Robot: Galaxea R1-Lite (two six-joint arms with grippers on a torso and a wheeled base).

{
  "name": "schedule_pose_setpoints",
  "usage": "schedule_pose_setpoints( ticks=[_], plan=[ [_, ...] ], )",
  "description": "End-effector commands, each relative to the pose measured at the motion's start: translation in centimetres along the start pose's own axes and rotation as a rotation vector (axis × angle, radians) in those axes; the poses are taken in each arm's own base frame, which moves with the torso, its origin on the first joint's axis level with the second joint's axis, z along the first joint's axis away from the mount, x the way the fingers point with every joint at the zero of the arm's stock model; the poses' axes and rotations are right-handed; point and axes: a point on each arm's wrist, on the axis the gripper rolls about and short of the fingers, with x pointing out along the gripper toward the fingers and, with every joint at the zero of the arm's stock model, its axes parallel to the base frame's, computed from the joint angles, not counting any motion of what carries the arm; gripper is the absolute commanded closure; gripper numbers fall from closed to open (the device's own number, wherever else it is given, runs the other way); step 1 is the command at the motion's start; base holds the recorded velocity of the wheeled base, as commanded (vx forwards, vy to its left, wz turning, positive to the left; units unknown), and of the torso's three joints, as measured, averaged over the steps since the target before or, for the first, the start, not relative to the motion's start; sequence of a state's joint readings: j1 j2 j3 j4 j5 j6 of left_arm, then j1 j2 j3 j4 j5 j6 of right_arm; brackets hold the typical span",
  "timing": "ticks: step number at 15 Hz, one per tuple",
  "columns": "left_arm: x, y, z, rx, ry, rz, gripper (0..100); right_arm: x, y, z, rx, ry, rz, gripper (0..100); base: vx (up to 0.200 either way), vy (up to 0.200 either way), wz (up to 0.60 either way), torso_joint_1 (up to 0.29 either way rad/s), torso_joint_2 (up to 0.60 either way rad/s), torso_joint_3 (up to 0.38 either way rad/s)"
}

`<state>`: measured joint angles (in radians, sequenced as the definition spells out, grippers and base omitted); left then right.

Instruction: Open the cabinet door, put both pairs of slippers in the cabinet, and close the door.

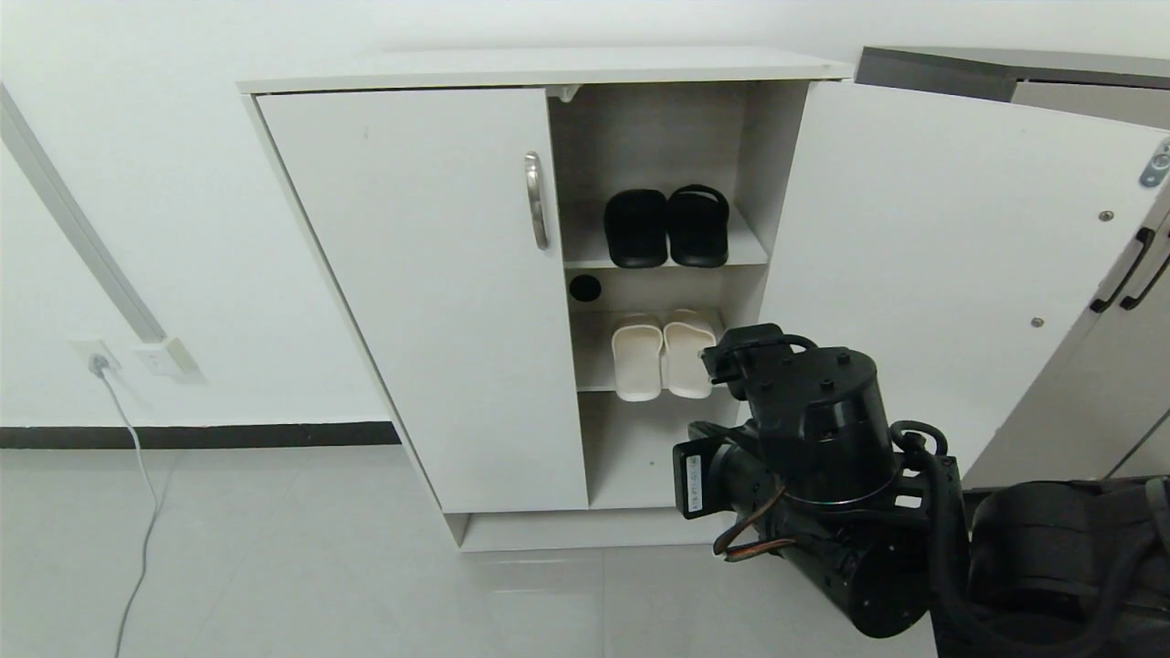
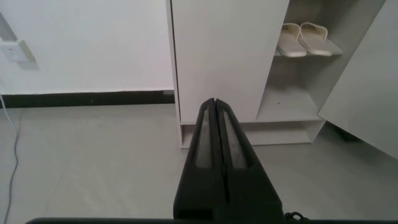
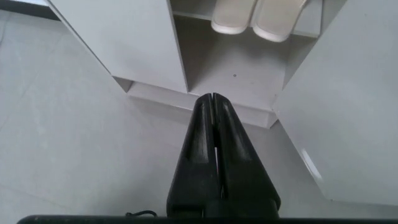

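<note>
Cabinet (image 1: 548, 68) stands vs. the far wall, 2 doors. Left door (image 1: 420, 292) is shut, w/ 1 metal handle (image 1: 536, 201) at its right edge. Right door (image 1: 941, 247) is swung wide open to the right.

Open right half has 2 shelves, so 3 compartments. 2 pairs of slippers are inside, 4 slippers total:
- black slippers (image 1: 635, 228): 1 pair, side by side on the upper shelf.
- white slippers (image 1: 638, 358): 1 pair, side by side on the mid shelf, toes over the near edge.

There is 1 round dark hole (image 1: 585, 289) in the back panel betw. the shelves.

Right arm (image 1: 813, 429) is near, in front of the open half, low right. Right gripper (image 3: 213, 98) has fingers pressed together, holding nothing, over the floor (image 1: 274, 567) just near of the cabinet base. Left gripper (image 2: 214, 104) also has fingers together, holding nothing, over the floor, aimed at the shut left door.

1 wall socket (image 1: 96, 361) w/ 1 cable (image 1: 137, 457) is far left. A grey cabinet (image 1: 1129, 270) is behind the open door, right.
</note>
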<state>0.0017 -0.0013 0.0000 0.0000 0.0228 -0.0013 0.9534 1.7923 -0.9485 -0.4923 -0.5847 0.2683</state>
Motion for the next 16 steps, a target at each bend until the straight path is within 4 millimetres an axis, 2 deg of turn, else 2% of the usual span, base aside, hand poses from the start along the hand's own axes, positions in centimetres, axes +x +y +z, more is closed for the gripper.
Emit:
schedule_pose_setpoints(
  ticks=[1, 9, 13, 16],
  plan=[
    [0.01, 0.00, 0.00, 0.000, 0.001, 0.000, 100, 0.18, 0.07, -0.29, -0.005, 0.007, -0.003, 100, 0.000, 0.000, 0.00, 0.000, 0.00, 0.000],
    [0.01, 0.00, 0.00, 0.000, 0.001, 0.000, 100, 0.22, 0.06, -0.37, -0.027, 0.007, -0.011, 100, 0.000, 0.000, 0.00, 0.000, 0.00, 0.000],
    [0.01, 0.00, 0.00, 0.000, 0.001, 0.000, 100, 0.22, 0.06, -0.35, -0.026, 0.006, -0.010, 100, 0.000, 0.000, 0.00, 0.008, -0.21, -0.311],
    [0.01, 0.00, 0.00, 0.000, 0.001, 0.000, 100, 0.28, 0.13, -0.02, -0.005, -0.024, -0.005, 100, 0.000, 0.000, 0.00, 0.040, -0.54, -0.373]
  ],
)
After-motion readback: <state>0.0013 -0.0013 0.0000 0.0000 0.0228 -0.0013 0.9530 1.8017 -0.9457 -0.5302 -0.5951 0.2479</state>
